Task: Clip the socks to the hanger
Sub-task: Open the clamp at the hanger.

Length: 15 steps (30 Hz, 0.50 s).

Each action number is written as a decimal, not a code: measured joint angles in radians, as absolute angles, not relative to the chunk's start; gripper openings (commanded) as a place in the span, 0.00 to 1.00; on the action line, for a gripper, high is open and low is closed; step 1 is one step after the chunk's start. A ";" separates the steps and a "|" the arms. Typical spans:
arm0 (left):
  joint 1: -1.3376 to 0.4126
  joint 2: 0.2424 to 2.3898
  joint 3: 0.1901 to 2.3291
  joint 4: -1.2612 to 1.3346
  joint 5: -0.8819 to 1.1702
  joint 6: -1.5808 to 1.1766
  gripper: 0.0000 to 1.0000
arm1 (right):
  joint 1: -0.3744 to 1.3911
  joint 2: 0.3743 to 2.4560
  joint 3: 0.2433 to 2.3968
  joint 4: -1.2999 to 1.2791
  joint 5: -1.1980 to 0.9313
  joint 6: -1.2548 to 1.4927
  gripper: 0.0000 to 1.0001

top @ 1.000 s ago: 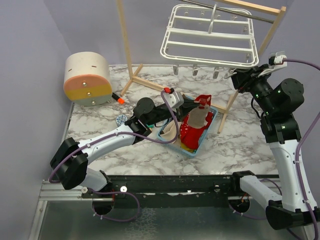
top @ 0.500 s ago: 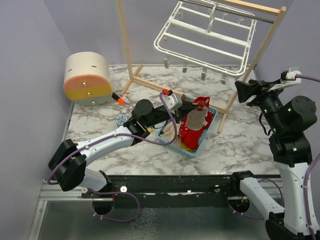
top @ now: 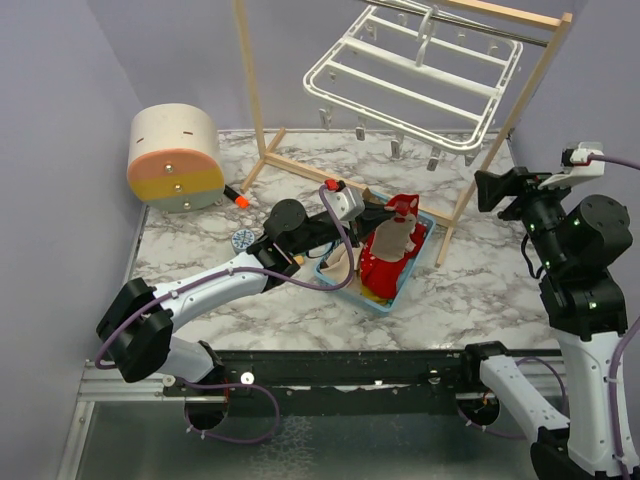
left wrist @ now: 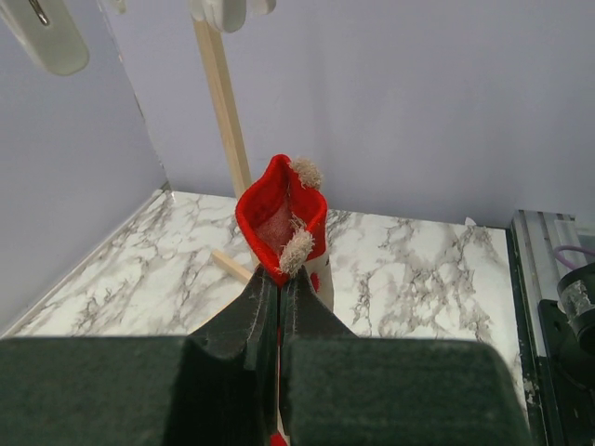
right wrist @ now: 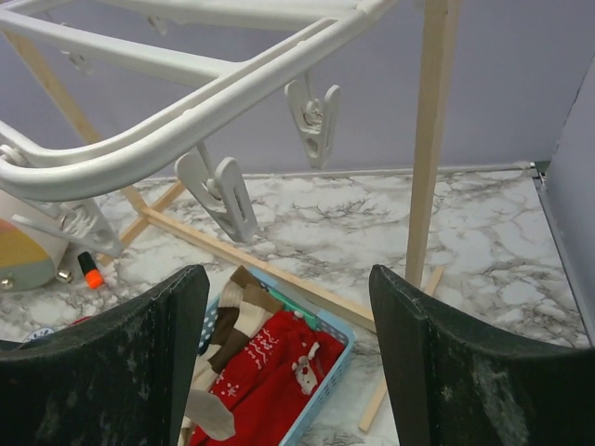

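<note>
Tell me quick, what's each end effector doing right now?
Left end effector: closed, holding a red sock by its cuff.
Right end effector: open, holding nothing.

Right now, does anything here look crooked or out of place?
The white drying hanger hangs askew on the wooden stand, one side dipping so its clips dangle at a slant. Nothing looks spilled or broken.

On the marble tabletop (top: 480, 290), a beige drum (top: 175, 158) with an orange-and-yellow face lies at the far left corner, an orange-tipped marker (top: 237, 197) just beside it, a wooden stand (top: 251, 90) spans the far edge, and 1 light-blue basket (top: 412, 275) sits mid-table, a small blue disc (top: 241, 239) near it.
</note>
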<state>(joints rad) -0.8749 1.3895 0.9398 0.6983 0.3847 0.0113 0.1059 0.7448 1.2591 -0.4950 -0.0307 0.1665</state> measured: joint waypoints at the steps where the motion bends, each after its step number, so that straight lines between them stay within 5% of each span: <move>1: -0.875 1.390 0.940 0.698 0.385 0.011 0.00 | 0.106 0.752 1.259 -0.491 -0.039 0.163 0.77; 15: -0.875 1.390 0.940 0.701 0.384 0.011 0.00 | 0.106 0.862 1.277 -0.389 -0.151 0.164 0.78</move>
<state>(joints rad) -0.8749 1.3895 0.9398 0.7013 0.3843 0.0113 0.1059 0.8623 1.2774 -0.3893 -0.1513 0.1638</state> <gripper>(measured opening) 0.029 0.783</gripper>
